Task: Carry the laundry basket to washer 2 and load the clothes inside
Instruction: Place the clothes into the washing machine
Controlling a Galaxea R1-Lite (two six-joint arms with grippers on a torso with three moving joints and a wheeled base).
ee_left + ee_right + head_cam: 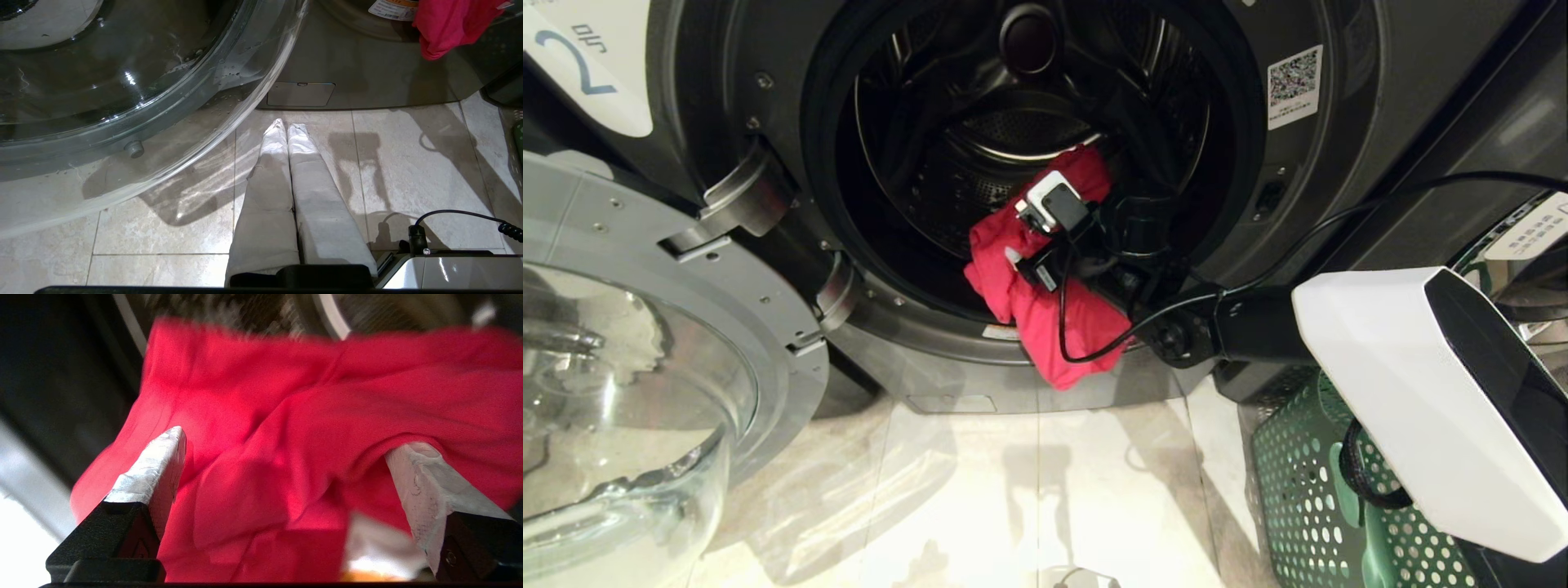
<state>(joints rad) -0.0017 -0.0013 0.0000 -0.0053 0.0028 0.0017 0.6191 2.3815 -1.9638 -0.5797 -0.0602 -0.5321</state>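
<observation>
A pink-red cloth garment point(1045, 318) hangs over the open dark grey front-loading washer's point(1347, 163) door lip, beside the green perforated plastic basket point(1298, 490).

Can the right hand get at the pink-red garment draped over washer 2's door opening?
Probably yes: the right hand is open at the drum mouth with the pink-red garment between its fingers, and the door is swung aside.

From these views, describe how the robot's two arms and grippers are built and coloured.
The right arm has a white shell with a black face, then a black link trailing black cable. The right gripper has black finger mounts with white, tape-wrapped wedge tips. The left gripper has two long, off-white, wrapped fingers on a black base.
</observation>
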